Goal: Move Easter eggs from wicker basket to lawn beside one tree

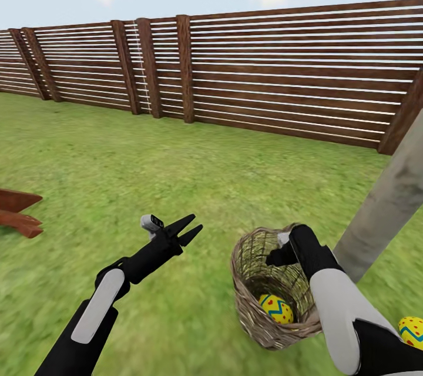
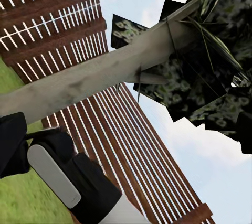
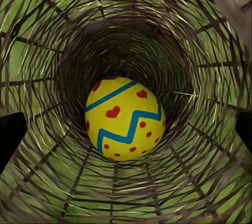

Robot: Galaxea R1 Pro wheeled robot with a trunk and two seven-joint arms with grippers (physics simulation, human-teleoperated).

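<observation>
The wicker basket (image 1: 249, 255) stands on the lawn (image 1: 117, 158), close to the base of the tree (image 1: 385, 211). One yellow Easter egg (image 1: 276, 308) with blue zigzags lies at its bottom. A second egg (image 1: 412, 332) rests on the grass beside the trunk, at the frame's edge. My right gripper (image 1: 279, 257) hangs at the basket's mouth, pointing in. In the right wrist view its fingers stand wide apart at either edge, open above the egg (image 3: 124, 118) and apart from it. My left gripper (image 1: 187, 229) hovers open over grass left of the basket, holding nothing.
A brown slatted fence (image 1: 282, 70) closes off the garden behind. A piece of brown wooden frame (image 1: 17, 214) lies at the far left. The left wrist view looks up the tree trunk (image 2: 79, 85) to its dark foliage (image 2: 210, 77). Open grass lies ahead and left.
</observation>
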